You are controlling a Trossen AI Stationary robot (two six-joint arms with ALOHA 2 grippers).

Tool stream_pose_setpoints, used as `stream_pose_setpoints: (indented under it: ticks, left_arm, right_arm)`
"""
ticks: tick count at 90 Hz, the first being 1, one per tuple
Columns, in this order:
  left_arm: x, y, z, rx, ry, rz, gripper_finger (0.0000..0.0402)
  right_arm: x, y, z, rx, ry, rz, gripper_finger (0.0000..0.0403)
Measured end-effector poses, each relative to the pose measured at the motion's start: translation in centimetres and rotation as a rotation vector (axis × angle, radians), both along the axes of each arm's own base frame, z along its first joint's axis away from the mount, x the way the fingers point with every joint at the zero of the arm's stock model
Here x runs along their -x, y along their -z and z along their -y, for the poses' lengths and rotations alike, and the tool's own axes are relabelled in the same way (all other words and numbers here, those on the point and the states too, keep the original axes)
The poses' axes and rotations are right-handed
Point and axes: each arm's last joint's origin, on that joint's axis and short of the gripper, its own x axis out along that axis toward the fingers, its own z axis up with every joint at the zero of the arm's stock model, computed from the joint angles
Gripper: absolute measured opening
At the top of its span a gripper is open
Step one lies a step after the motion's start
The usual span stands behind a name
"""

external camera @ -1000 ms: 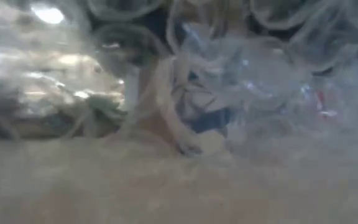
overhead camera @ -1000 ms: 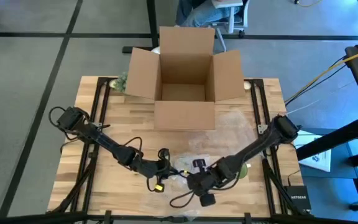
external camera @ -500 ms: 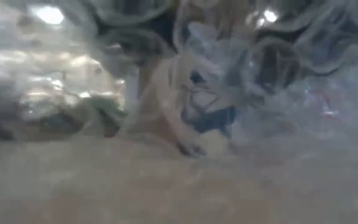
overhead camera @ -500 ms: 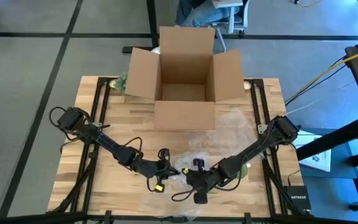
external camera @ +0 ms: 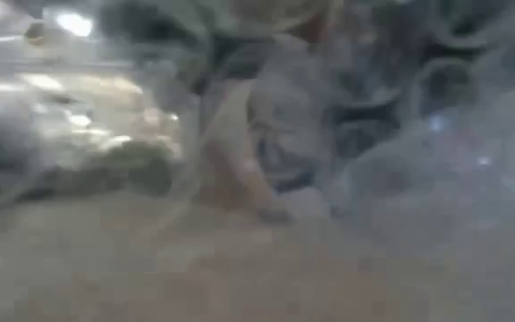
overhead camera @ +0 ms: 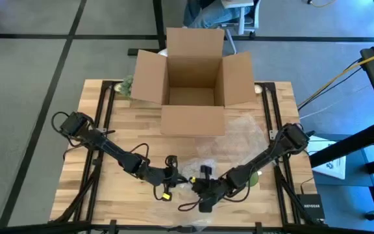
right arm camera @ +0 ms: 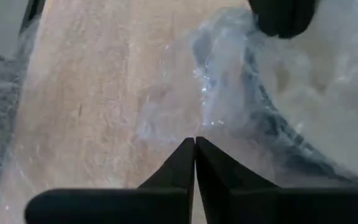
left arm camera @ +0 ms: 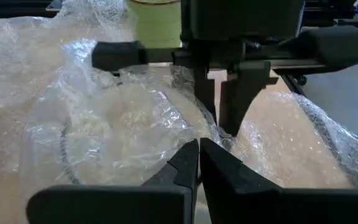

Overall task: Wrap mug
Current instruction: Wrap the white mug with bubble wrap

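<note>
Left gripper (left arm camera: pixel 198 155): fingers pressed together on a fold of bubble wrap (left arm camera: pixel 104 118), probably pinning the sheet at the table's (overhead camera: pixel 109 188) near edge; right gripper (right arm camera: pixel 194 152): fingers closed tip to tip on the same film, likely drawing it across; mug (left arm camera: pixel 154 18): pale green, mostly hidden beneath the right arm just beyond both grippers; cardboard box (overhead camera: pixel 193 84): open, well apart at far edge.

Wooden table (overhead camera: pixel 109 130): open cardboard box (overhead camera: pixel 191 97), bubble wrap (overhead camera: pixel 239 133).
</note>
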Motion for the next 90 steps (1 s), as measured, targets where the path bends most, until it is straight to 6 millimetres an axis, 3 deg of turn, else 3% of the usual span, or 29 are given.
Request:
stream_pose_setpoints:
  ticks: [41, 59, 74, 90]
  left_arm:
    - [0.0, -0.1, 0.0, 0.001, -0.001, 0.003, 0.0000]
    - [0.0, -0.1, 0.0, 0.003, 0.001, 0.003, 0.0000]
    - [-0.1, -0.2, -0.1, 0.007, -0.008, 0.019, 0.0000]
    - [0.6, -2.2, -0.4, 0.016, -0.017, 0.051, 0.0000]
  right_arm:
    - [0.5, -7.4, 1.4, 0.226, 0.075, 0.108, 0.0000]
    - [-1.0, -7.0, 4.0, 0.198, 0.073, 0.016, 0.0000]
    - [-2.4, -5.1, 6.0, 0.104, 0.023, -0.107, 0.0000]
    - [-3.0, -3.7, 7.0, 0.065, 0.001, -0.187, 0.0000]
